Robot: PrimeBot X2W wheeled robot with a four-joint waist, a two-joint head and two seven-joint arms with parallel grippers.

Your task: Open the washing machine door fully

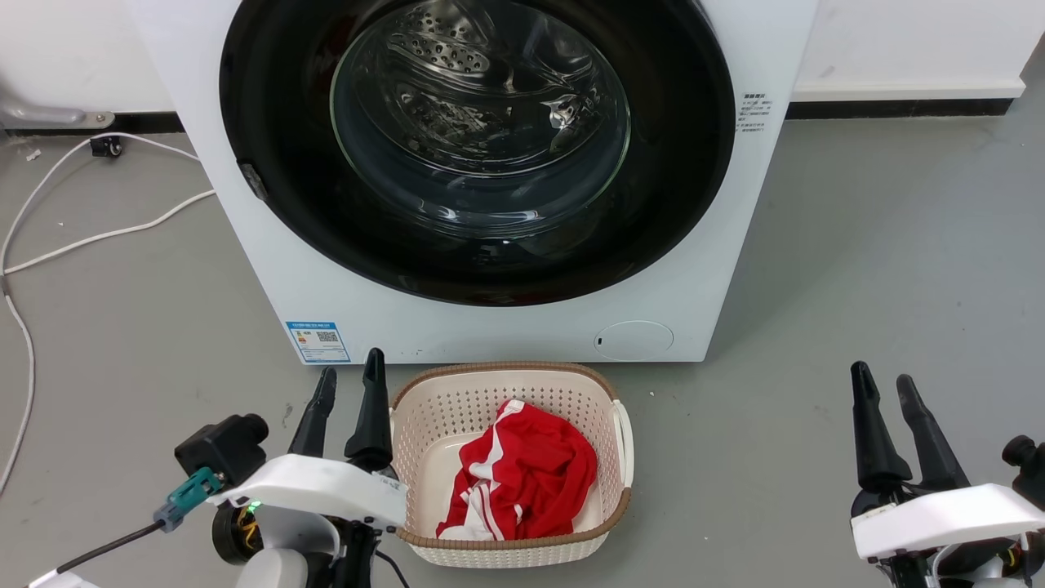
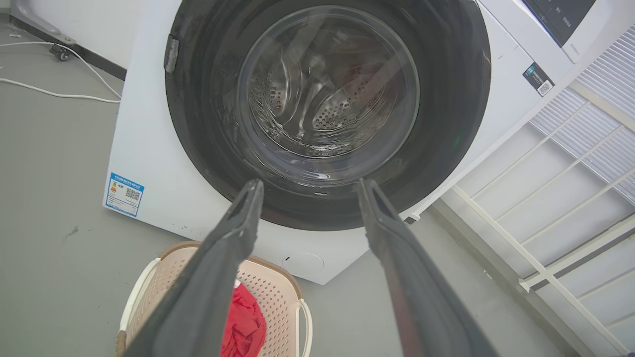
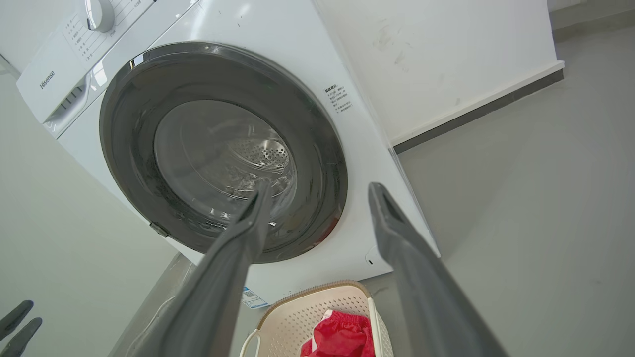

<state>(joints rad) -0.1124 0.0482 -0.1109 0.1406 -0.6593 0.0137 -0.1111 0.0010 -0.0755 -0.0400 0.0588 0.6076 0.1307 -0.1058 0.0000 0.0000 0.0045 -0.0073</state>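
Note:
The washing machine door (image 1: 678, 163) is a glossy black ring around a bulging glass window and lies flush against the white machine front (image 1: 269, 269). A small grey catch (image 1: 251, 180) sits on its left rim. The same door (image 2: 208, 124) faces the left wrist camera, and the door (image 3: 129, 129) also faces the right wrist camera. My left gripper (image 1: 351, 363) is open well above the floor, in front of the machine's left side. My right gripper (image 1: 882, 373) is open at the lower right, well clear of the machine. Both hold nothing, as the left gripper (image 2: 310, 183) and right gripper (image 3: 321, 186) show.
A cream plastic basket (image 1: 506, 369) with a red and white garment (image 1: 522, 474) stands on the grey floor just in front of the machine, lower than my left gripper. White cables (image 1: 98, 237) trail over the floor at the left. A white slatted frame (image 2: 570, 198) stands right of the machine.

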